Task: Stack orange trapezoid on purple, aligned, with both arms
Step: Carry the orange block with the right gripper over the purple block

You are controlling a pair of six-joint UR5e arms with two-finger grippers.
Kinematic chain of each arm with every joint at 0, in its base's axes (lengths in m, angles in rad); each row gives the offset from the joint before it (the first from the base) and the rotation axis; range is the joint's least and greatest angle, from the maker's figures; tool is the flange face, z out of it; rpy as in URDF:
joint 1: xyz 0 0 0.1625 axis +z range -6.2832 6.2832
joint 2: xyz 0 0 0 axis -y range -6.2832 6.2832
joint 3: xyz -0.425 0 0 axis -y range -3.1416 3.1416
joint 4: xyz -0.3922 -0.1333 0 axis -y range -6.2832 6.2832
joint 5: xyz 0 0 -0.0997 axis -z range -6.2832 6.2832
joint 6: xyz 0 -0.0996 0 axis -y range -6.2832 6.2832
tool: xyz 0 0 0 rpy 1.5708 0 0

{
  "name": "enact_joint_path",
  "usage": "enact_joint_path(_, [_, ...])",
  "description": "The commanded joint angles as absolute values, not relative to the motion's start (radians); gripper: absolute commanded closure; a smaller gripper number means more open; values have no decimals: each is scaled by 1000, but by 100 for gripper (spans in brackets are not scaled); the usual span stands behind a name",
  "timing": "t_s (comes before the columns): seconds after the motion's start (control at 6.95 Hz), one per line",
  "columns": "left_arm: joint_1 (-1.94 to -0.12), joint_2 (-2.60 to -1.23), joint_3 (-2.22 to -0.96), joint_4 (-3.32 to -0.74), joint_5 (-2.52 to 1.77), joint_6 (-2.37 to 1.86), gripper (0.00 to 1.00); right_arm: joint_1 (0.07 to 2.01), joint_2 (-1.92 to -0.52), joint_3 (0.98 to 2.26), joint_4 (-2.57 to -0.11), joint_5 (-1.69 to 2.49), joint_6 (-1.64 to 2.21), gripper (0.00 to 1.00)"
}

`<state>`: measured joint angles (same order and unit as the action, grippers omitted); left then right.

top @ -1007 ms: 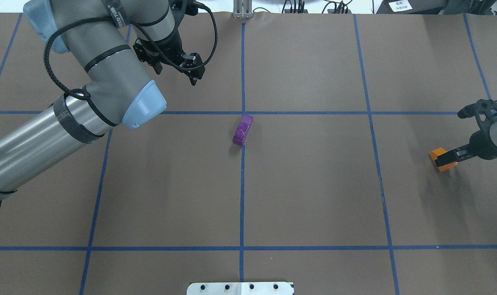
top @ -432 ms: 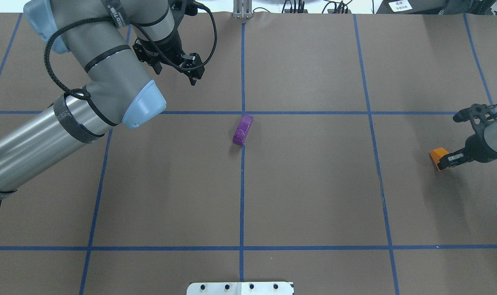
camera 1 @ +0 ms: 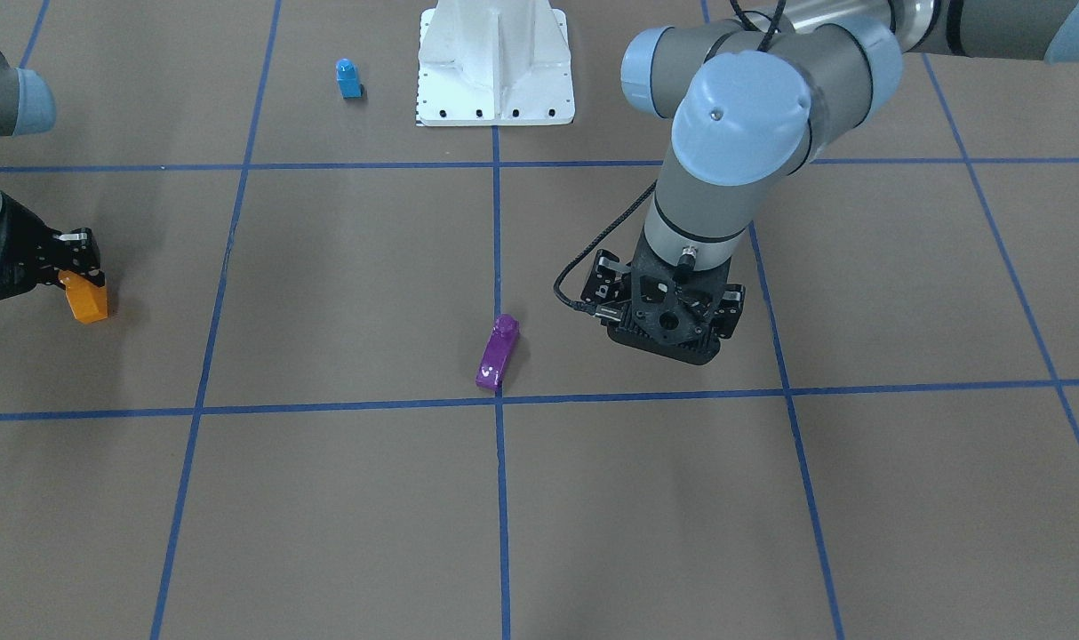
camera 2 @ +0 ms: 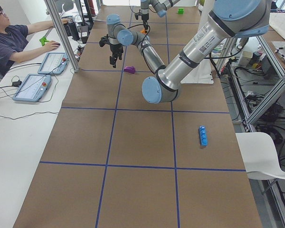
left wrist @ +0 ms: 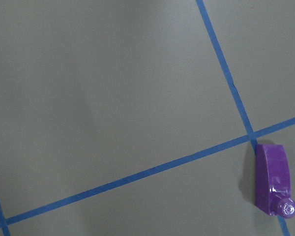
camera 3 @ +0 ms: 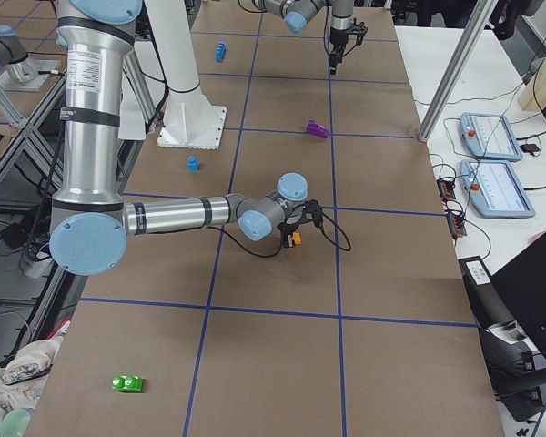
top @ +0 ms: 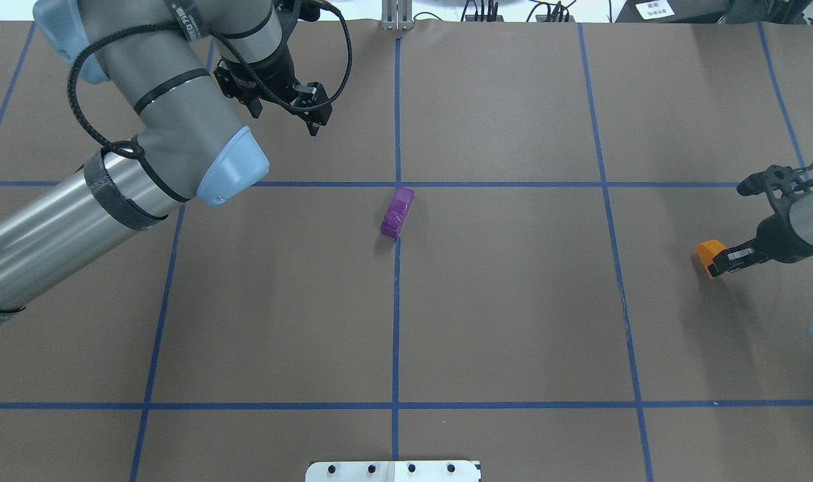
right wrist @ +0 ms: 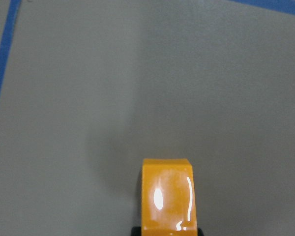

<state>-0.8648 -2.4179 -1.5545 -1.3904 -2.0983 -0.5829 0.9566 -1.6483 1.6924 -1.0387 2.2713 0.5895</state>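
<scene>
The purple brick [top: 398,212] lies on the table near the middle grid crossing, and shows in the front view [camera 1: 498,353] and the left wrist view [left wrist: 272,179]. My left gripper [top: 315,122] hovers apart from it, further back and to the left, and looks open and empty. Its fingers are hidden behind the wrist in the front view. My right gripper [top: 720,260] is shut on the orange trapezoid [top: 706,252] at the table's right edge. It holds the brick just above the surface, as the front view [camera 1: 87,300] and the right wrist view [right wrist: 168,194] show.
A small blue brick [camera 1: 348,78] stands near the white robot base [camera 1: 495,62]. Another blue brick [camera 2: 203,135] and a green brick [camera 3: 127,383] lie far off towards the table's ends. An operator [camera 2: 12,40] sits at the side with tablets.
My right gripper has closed on the orange trapezoid. My left gripper has drifted a little further back from the purple brick.
</scene>
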Motion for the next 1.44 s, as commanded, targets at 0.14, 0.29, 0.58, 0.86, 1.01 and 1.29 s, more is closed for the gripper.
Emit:
enact_joint_path(0.14, [-954,-2285,-1606,-1388,-2100,-413,0,985,-1429,1776,-1314,2303,752,100])
enact_joint_path(0.29, [-1001,-2243,-1608,-1387,-2102,-322,0,967,-1293,1778,-1432,2299,876,100])
enact_joint_path(0.58, [-1089,-2154,-1611,-1390,-2129,-148,0,873,-1056,1757,-1613,2284,1135,100])
enact_joint_path(0.86, [-1138,-2114,-1602,-1390,-2129,-59,0,739,-886,1659,-1615,2138,1479,100])
enact_joint_path(1.01, [-1150,-2102,-1589,-1391,-2131,-28,0,700,-785,1560,-1617,2100,1579,100])
enact_joint_path(1.29, [-1155,-2085,-1588,-1404,-2132,-25,0,657,-652,1416,-1615,2083,1626,100])
